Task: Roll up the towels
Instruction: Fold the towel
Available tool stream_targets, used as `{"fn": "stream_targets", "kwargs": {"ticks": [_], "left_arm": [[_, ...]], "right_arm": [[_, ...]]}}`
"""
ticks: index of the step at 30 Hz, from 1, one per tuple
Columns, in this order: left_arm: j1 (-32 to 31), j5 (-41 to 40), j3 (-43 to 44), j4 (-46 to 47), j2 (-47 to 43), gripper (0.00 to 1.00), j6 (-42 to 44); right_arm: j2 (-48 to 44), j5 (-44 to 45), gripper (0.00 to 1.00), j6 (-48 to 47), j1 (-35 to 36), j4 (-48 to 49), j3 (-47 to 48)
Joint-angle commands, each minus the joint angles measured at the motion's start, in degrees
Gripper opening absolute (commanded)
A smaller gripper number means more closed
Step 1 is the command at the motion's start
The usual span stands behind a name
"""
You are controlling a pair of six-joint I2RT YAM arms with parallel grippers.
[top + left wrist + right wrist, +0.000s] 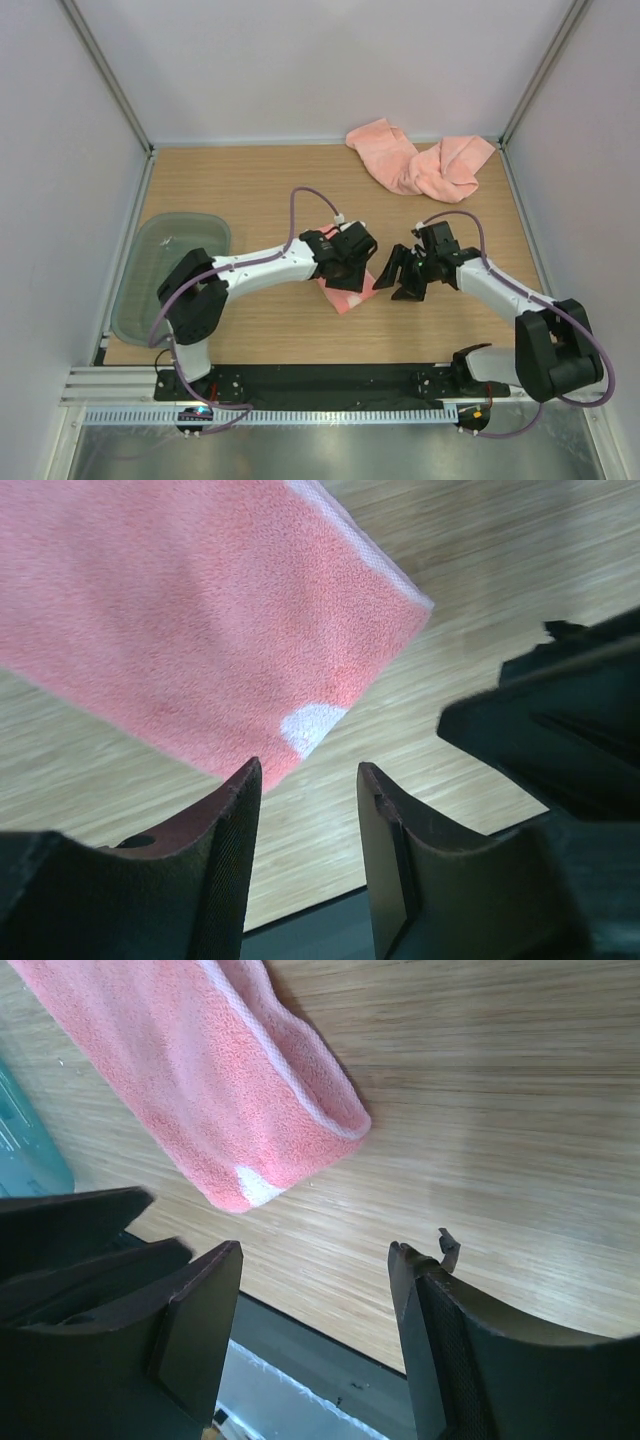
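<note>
Top view: one folded towel (pixel 347 297) lies mid-table, mostly hidden under the left gripper (pixel 350 268). A heap of towels (pixel 425 162), count unclear, fills the far right corner. One tray (pixel 135 300) hugs the left edge, and bare table (pixel 250 190) lies far of the arms.
Left wrist: jaws apart and empty, the towel's corner just beyond.
Right wrist: the right gripper (pixel 315 1255) has its jaws apart and empty, the towel to its left.

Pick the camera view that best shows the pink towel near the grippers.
Right wrist: the towel lies unobstructed, its thick folded edge and one end clear. Left wrist crops it to a close flat face. The top view shows only a corner beneath the left gripper.
</note>
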Motion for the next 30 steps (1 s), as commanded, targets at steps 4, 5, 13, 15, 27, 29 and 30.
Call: {"fn": "stream_targets", "kwargs": {"ticks": [4, 5, 13, 15, 27, 29, 30], "left_arm": [[0.3, -6.6, -0.9, -2.71, -8.21, 0.44, 5.03], [0.47, -7.48, -2.39, -2.62, -9.26, 0.44, 5.91], [0.3, -8.45, -11.89, 1.68, -14.1, 0.43, 11.62], [-0.4, -9.24, -13.56, 2.48, -14.28, 0.42, 13.03], [-9.37, -10.39, -11.73, 6.26, -8.66, 0.46, 20.59], [-10.16, -10.3, -10.5, 6.08, -6.21, 0.46, 21.82], [-10.25, -10.21, -10.23, 6.08, -5.59, 0.47, 22.09]], "right_arm": [[3.9, -4.03, 0.67, 6.37, 1.52, 10.23, -1.55], [4.52, -3.94, 0.68, 6.73, 1.79, 10.85, -1.37], [9.54, -1.05, 0.67, 6.39, 3.11, 10.7, 0.82], [7.7, 2.98, 0.66, 4.72, 3.11, 8.06, 2.75], [-1.45, 18.73, 0.7, 2.25, 2.23, -7.69, 8.65], [-1.89, 18.73, 0.7, 1.99, 2.14, -8.21, 8.3], [-2.06, 18.64, 0.7, 1.99, 1.97, -8.22, 8.12]]}}
